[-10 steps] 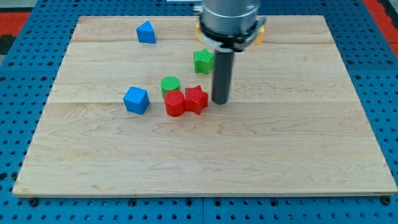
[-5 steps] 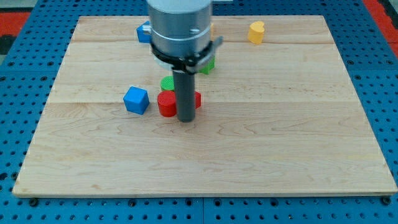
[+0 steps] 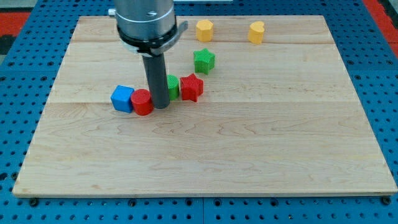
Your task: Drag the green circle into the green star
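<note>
while my rod stands near the middle of the bench (image 3: 261,155), a pale wooden board with three long planks showing as faint seams, the board itself lies on a blue pegboard (image 3: 18,93) dotted with holes that frames it on all sides. i carry no gripper, so there is nothing to clench or release; my tip (image 3: 160,106) rests on the wood.

my tip sits just to the view's right of the red cylinder (image 3: 142,102), touching or nearly touching it, and the blue cube (image 3: 122,98) presses against that cylinder's left side. the green circle (image 3: 171,86) is partly hidden behind my rod, peeking out on its right, and it touches the red star (image 3: 191,88) further right. the green star (image 3: 203,61) stands apart from them, toward the view's top and a little right, with bare wood between it and the green circle. two yellow blocks lie near the top edge: a yellow hexagon-like block (image 3: 204,29) and a yellow block (image 3: 255,32) further right, whose shape i cannot make out.

the whole lower half of the board and its right side are open wood, and all blocks sit well in from the edges except the yellow pair.
</note>
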You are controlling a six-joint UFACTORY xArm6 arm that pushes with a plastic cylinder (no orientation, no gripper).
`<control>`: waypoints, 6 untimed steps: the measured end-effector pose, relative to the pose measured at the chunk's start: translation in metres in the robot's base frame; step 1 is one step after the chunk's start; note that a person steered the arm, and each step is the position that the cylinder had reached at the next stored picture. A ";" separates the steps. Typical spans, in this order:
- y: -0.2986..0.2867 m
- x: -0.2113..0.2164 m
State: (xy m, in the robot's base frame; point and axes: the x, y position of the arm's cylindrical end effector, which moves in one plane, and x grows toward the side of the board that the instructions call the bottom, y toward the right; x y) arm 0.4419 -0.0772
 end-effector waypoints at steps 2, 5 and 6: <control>-0.011 -0.080; -0.003 -0.090; -0.004 -0.064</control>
